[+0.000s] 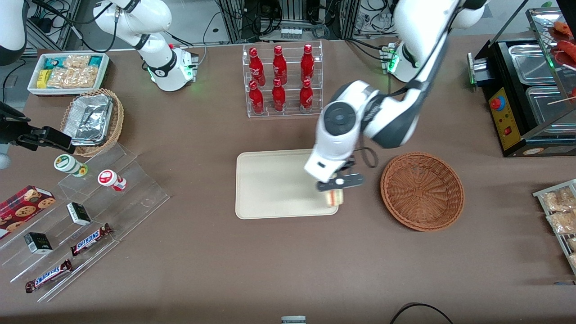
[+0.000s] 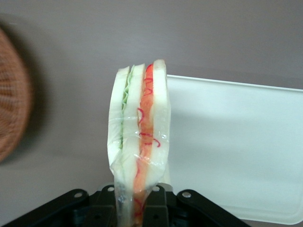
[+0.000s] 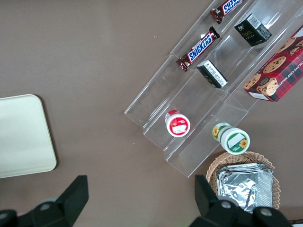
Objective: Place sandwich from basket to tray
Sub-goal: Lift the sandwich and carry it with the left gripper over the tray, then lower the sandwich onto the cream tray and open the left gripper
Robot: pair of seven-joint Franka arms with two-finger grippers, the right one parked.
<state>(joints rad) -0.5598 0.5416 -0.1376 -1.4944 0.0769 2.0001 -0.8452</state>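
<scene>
Gripping the sandwich, claw over tray edge, basket beside, brown tabletop.

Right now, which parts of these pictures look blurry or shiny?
Left wrist view: the sandwich, clamped in the gripper, is sharp with glossy wrap; the basket is smeared. Front view: evenly lit, with soft shadow beside the tray.

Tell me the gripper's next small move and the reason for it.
Probably shift a little farther over the tray, then lower. The gripper holds the sandwich at the tray's edge nearest the basket, which looks empty; in the wrist view the sandwich straddles the rim.
</scene>
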